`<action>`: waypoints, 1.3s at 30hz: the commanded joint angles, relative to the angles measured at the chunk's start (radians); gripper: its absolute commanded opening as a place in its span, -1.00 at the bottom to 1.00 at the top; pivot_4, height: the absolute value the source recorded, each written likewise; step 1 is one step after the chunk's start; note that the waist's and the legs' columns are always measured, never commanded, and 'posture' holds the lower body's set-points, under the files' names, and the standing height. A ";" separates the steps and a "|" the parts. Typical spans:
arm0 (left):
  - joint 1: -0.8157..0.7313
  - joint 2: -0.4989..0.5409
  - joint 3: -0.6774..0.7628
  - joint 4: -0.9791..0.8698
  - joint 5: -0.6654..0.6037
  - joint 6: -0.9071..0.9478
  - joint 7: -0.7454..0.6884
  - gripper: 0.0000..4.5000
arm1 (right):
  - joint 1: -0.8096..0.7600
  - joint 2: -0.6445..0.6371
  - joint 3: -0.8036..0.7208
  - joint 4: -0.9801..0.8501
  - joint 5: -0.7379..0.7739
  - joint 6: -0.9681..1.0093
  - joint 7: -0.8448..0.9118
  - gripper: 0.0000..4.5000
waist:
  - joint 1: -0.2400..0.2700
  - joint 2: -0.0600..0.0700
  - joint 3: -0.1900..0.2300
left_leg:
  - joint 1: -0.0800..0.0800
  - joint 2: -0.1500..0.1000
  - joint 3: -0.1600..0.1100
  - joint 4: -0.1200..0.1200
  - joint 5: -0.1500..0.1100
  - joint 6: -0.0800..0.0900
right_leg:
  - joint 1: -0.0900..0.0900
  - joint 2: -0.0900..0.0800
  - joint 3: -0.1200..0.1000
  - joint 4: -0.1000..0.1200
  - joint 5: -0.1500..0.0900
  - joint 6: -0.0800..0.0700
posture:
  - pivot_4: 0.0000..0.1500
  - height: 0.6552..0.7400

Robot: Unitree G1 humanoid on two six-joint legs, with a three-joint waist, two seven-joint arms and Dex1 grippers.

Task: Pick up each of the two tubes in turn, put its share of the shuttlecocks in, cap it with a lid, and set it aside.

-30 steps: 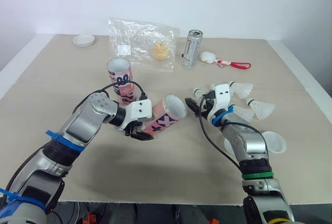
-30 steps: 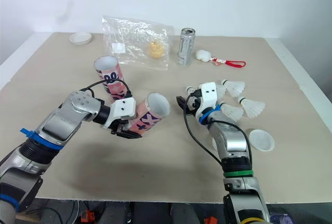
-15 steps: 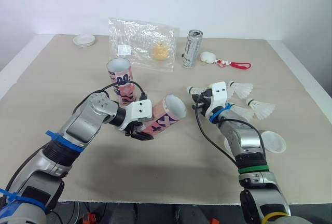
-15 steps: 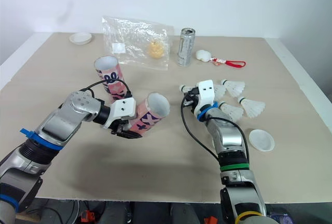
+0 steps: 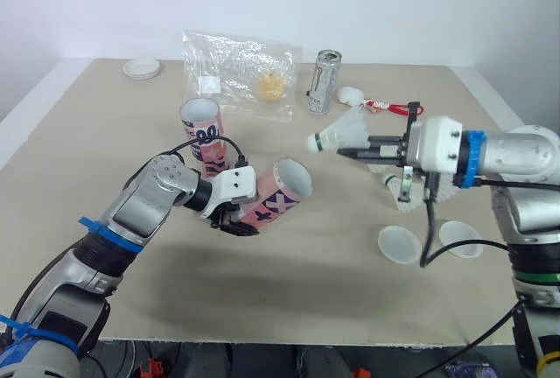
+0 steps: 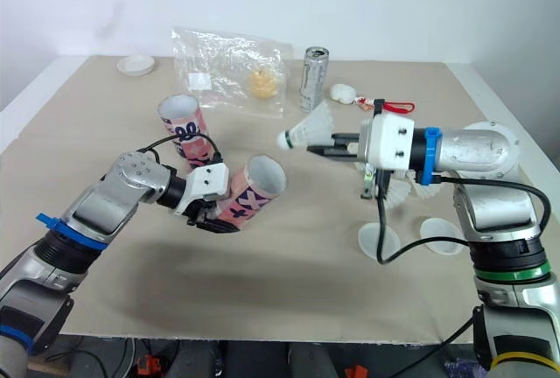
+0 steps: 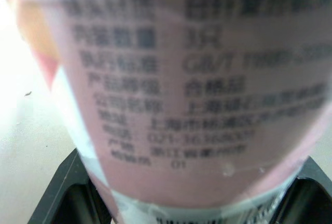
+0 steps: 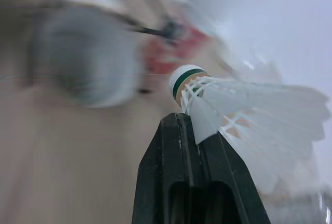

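Up in the air over the surface (image 5: 306, 295), the right jaws are pinching a white shuttlecock (image 5: 337, 136). They hold it by the feathers, close to its round head, and the head points toward the robot's left. A little lower and to the left of it, the left jaws are pinching a pink tube (image 5: 278, 199) near its bottom end. The tube is tipped over, with its open mouth facing up and to the right, toward the shuttlecock. The two are near each other but not touching.

A second tube (image 5: 201, 127) stands upright farther back, just past the left jaws. More shuttlecocks (image 6: 398, 192) lie on the surface under the right arm. One white lid (image 5: 399, 244) and another lid (image 5: 461, 238) lie just beside them, nearer the robot.

I think the shuttlecock is very light. Its feathers are thin and would bend or snap if squeezed hard. The best place to hold it is low on the feathers by the head, with a soft squeeze. The head should go into the tube first.

The tube looks like stiff card. It is light and round, so it could roll or slip, and a hard squeeze could dent it. Holding it around the body looks right. The lids are thin and flat, so they may be tricky to lift. The rim is the place to grab.
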 commanded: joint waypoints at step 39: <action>0.003 0.010 -0.013 0.000 0.010 -0.004 -0.006 0.34 | 0.509 0.107 -0.381 -0.312 0.351 0.570 -0.455 0.98 | 0.003 -0.001 -0.001 | 0.000 0.000 -0.002 0.000 0.000 0.000 | 0.000 0.000 -0.002 0.005 -0.003 -0.002 | 1.00 1.00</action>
